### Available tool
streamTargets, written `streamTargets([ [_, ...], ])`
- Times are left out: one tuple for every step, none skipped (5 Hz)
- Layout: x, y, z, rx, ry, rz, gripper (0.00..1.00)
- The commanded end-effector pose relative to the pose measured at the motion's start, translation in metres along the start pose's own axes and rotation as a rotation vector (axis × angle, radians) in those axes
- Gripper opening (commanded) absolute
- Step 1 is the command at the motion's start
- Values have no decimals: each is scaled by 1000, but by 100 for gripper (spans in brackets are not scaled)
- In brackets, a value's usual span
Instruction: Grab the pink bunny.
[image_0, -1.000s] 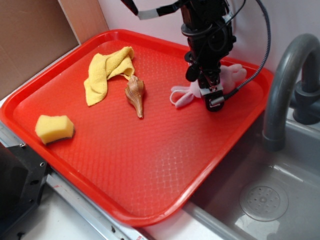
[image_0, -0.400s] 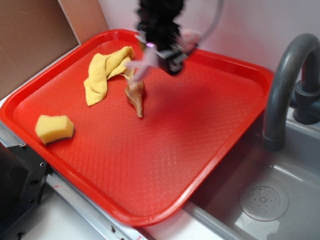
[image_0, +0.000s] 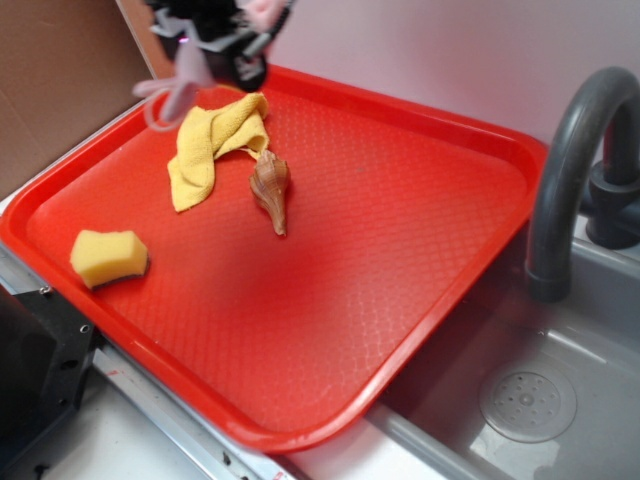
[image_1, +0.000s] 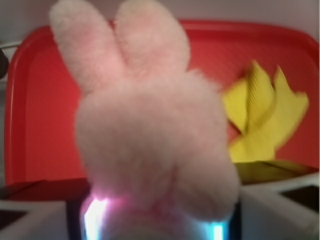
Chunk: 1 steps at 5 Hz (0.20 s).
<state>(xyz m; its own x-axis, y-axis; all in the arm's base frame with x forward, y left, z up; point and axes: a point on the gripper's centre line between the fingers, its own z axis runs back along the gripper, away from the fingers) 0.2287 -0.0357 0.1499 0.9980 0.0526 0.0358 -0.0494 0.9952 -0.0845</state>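
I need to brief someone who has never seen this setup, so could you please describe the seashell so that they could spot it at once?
Start from the big red tray beside the sink. Near its middle, just below the crumpled yellow cloth, lies the seashell. It is the only brown, striped, spindle-shaped object, tapering to a point toward the front edge, unlike the soft cloth or the blocky yellow sponge at the left.

Bunny (image_0: 180, 75) in pincer (image_0: 215, 40), prob. above tray's (image_0: 420, 250) far-left corner, behind cloth (image_0: 210, 145).

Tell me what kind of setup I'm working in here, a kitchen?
Probably a kitchen-sink mock-up. A grey faucet arches over a plastic sink basin with a drain, and a red tray beside it holds a yellow cloth, sponge and seashell.
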Motion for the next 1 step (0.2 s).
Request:
streamTargets([
  [-18,-8,4,35,-82,126,0],
])
